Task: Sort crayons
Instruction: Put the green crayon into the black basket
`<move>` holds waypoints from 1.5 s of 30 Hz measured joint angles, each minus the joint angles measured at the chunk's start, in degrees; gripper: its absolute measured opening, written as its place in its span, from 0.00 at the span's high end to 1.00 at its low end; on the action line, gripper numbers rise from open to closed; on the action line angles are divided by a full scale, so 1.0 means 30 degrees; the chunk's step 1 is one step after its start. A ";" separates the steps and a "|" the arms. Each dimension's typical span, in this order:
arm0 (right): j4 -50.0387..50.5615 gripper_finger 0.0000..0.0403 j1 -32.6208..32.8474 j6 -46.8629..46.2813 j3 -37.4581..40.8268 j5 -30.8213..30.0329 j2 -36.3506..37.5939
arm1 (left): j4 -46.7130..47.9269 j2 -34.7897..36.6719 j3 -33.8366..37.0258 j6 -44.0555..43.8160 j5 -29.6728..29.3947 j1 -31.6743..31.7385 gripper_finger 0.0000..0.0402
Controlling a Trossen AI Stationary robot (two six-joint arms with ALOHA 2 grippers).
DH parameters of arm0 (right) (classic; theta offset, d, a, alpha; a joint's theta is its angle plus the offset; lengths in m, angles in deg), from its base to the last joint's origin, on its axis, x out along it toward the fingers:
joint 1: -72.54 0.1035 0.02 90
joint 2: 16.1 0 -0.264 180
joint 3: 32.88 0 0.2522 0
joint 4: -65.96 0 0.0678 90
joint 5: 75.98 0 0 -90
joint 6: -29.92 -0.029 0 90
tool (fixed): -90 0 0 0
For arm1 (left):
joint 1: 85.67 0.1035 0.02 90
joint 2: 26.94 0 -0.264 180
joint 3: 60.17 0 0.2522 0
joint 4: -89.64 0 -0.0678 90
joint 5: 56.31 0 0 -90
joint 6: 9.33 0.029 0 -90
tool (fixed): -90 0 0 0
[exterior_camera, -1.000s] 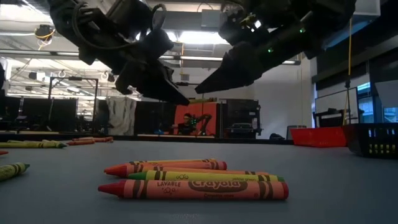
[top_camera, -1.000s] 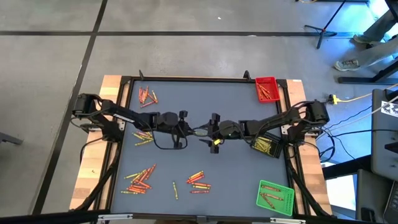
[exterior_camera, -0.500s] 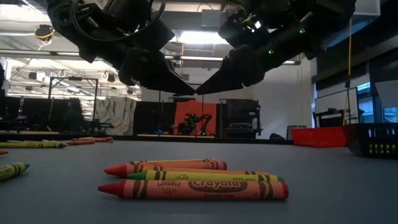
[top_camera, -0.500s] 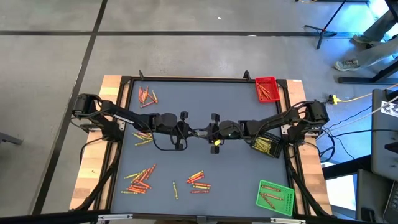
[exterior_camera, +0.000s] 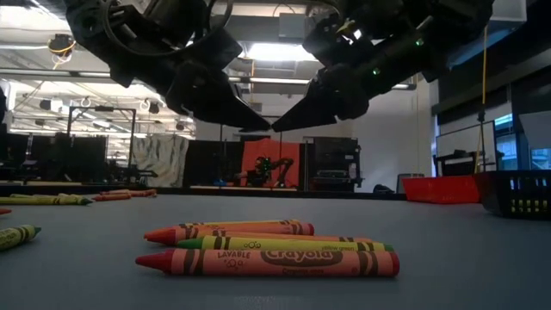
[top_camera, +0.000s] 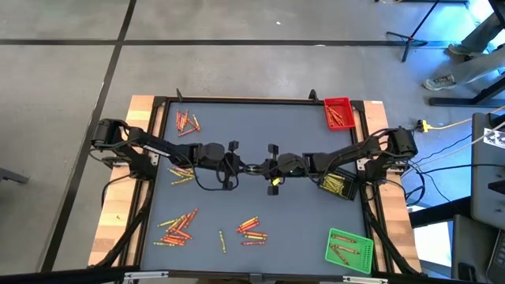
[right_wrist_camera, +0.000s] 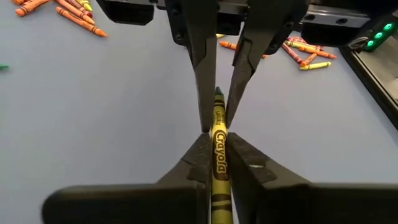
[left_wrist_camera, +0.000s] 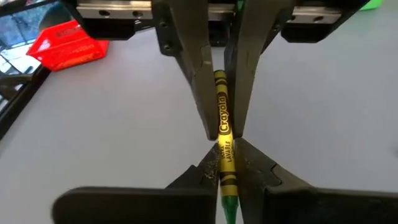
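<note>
Your right gripper [top_camera: 263, 167] has just clamped the yellow crayon [left_wrist_camera: 222, 124] (mid-frame in the high view), which the left gripper [top_camera: 247, 167] also pinches; handover is underway, so the left can release.

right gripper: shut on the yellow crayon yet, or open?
Shut on it. The right gripper pinches the yellow crayon mid-air; the left gripper grips its other end.
</note>
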 joint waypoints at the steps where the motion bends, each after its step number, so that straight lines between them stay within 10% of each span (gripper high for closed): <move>1: 0.0044 0.90 0.0003 0.0056 0.0000 0.0005 0.0050 | -0.0038 0.0000 0.0000 -0.0004 0.0126 -0.0003 0.92; 12: 1.2115 0.95 0.1021 -0.2048 -0.2578 -0.1710 0.3506 | 0.0295 0.0000 0.0000 0.0113 0.0450 -0.0022 0.71; 28: 3.0447 0.94 0.5221 -1.7107 -0.6301 0.0429 0.5946 | 0.0810 0.0000 0.0000 0.0106 0.0288 -0.0015 0.71; 45: 3.0751 0.93 1.0533 -2.7401 0.0007 -0.1470 1.1257 | 0.0906 0.0000 0.0000 0.0139 -0.0246 -0.0015 0.71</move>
